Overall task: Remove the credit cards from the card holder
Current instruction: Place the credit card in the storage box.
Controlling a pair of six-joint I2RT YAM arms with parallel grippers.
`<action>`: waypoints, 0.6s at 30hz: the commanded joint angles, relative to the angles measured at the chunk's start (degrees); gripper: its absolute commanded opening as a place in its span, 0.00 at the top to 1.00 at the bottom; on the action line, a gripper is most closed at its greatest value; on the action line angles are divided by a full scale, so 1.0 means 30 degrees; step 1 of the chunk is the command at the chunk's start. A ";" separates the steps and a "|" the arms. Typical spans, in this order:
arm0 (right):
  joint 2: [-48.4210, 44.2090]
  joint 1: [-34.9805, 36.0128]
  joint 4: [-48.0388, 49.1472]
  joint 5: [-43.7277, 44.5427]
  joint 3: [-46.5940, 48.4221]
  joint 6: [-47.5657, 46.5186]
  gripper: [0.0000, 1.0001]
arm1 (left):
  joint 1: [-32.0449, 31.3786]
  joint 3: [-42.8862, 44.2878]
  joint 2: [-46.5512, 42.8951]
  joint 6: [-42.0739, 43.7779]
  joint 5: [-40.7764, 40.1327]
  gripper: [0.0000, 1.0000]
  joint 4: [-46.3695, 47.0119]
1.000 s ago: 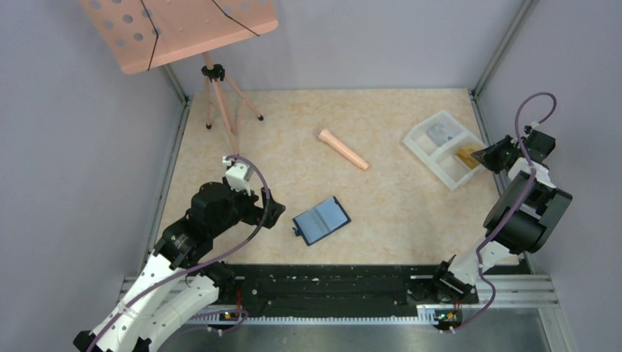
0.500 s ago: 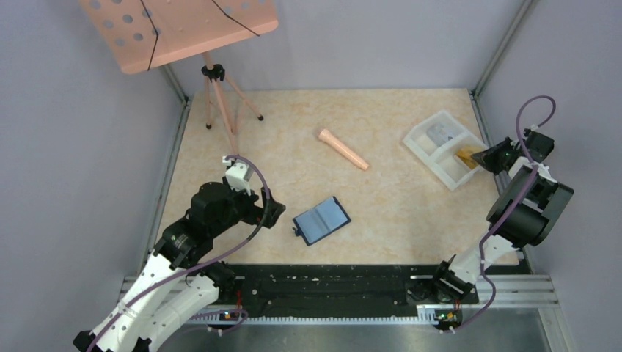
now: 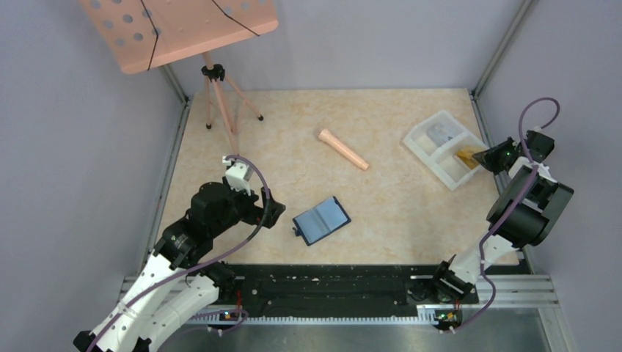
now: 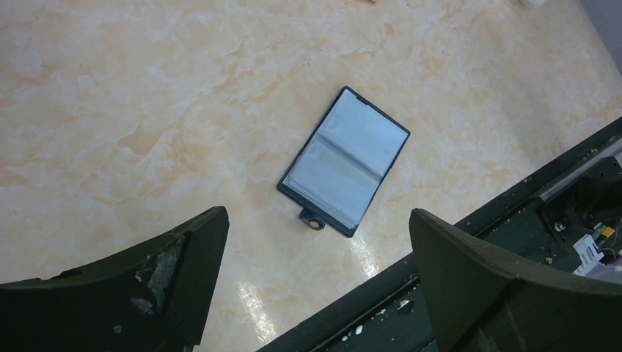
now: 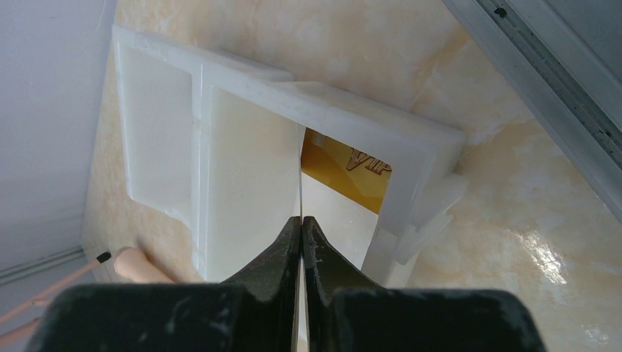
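Holder [image 3: 321, 220] lies open near the table's [image 3: 396, 205] front middle. At far right, a white tray [image 3: 424, 152] holds a gold card [image 3: 467, 156]; right jaws pinch a thin pale card [image 5: 301, 176] above it. Left jaws spread. Grey walls [image 3: 367, 44] around.

One card holder [image 3: 321, 221] on the one desk [image 3: 396, 213]. One white tray [image 3: 413, 141] with two compartments. Two cards show in it: one tan-gold card [image 3: 467, 156] and one pale grey card [image 3: 440, 134]. One peach stick [image 3: 342, 149]. One music stand [image 3: 178, 29] on three legs. Two arms: left arm [image 3: 205, 220], right arm [image 3: 528, 209].
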 commanded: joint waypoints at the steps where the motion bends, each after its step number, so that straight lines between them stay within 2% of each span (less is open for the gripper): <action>1: 0.0024 -0.0127 0.0815 0.0676 0.0806 0.0282 0.96 | 0.0022 -0.0132 -0.0284 0.0213 0.0160 0.01 0.1105; 6: -0.0028 -0.0141 0.0493 0.1156 0.1215 0.0279 0.92 | 0.0021 -0.0151 -0.0343 0.0184 0.0163 0.01 0.1142; 18: -0.0259 0.0080 -0.0317 0.2737 0.2100 0.0305 0.88 | 0.0025 -0.0161 -0.0320 0.0183 0.0153 0.01 0.1168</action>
